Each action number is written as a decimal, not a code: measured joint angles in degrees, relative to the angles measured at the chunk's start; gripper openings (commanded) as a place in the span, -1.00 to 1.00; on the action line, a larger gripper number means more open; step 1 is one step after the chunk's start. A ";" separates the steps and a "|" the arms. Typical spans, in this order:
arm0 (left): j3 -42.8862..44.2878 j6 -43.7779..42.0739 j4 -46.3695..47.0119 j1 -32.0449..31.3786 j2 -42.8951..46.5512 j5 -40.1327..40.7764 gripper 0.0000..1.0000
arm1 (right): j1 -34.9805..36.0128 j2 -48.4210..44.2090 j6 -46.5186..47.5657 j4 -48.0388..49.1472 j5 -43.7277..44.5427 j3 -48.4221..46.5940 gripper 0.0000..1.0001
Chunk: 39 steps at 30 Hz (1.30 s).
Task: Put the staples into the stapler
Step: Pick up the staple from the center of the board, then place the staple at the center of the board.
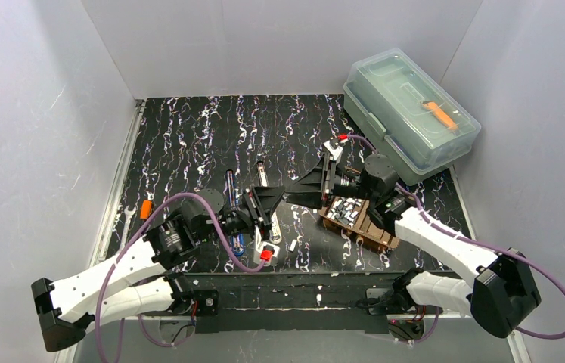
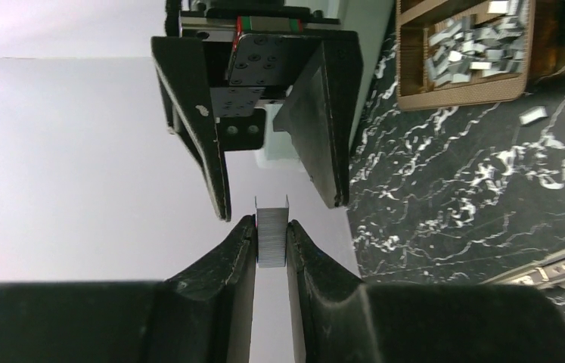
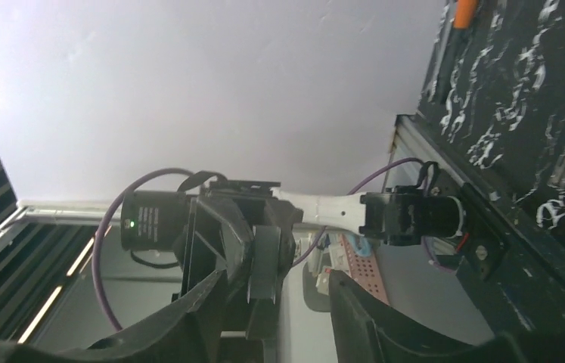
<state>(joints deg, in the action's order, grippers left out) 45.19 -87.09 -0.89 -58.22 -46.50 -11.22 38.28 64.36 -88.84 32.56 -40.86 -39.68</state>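
My left gripper (image 2: 271, 227) is shut on a short silvery strip of staples (image 2: 271, 243), held off the table with its legs pointing away from the camera. Facing it tip to tip, my right gripper (image 3: 275, 286) is open, with one finger (image 2: 207, 151) on each side of the strip's far end and not touching it. In the top view the two grippers meet above the mat, left gripper (image 1: 277, 195) and right gripper (image 1: 296, 193). The stapler (image 1: 231, 193) lies opened out on the mat beneath the left gripper. More staples (image 1: 346, 209) fill a brown tray (image 1: 374, 234).
A few loose staple strips (image 1: 292, 243) lie on the black marbled mat. A lidded clear box (image 1: 408, 113) with an orange tool inside stands at the back right. An orange item (image 1: 145, 208) lies at the mat's left edge. White walls enclose three sides.
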 measured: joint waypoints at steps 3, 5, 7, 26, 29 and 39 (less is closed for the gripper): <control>0.00 1.25 -2.60 0.00 0.55 -0.33 -0.88 | -2.10 -0.31 4.11 -7.08 -0.48 -1.62 0.40; 0.00 2.01 -4.63 0.00 0.94 -0.68 -0.88 | -4.46 -1.05 7.08 -11.72 -0.85 -2.82 0.42; 0.00 2.67 -6.71 0.00 1.09 -1.18 -0.88 | -7.13 -2.19 10.08 -16.39 -1.42 -4.02 0.43; 14.12 -4.72 -27.91 2.01 -34.18 -9.90 -0.87 | -13.16 -7.67 41.86 -68.24 19.19 -21.66 0.45; 14.12 -7.08 -27.71 2.99 -38.38 -10.45 -0.87 | -13.16 -10.10 43.65 -72.02 22.95 -22.45 0.45; 17.64 -13.64 -26.34 7.37 -52.72 -10.25 -0.81 | -13.16 -13.31 45.33 -76.50 28.37 -21.92 0.47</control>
<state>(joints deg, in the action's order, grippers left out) 62.83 -100.73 -27.22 -50.85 -99.22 -21.47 25.12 51.05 -43.51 -43.94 -12.49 -61.60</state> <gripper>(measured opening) 0.170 0.730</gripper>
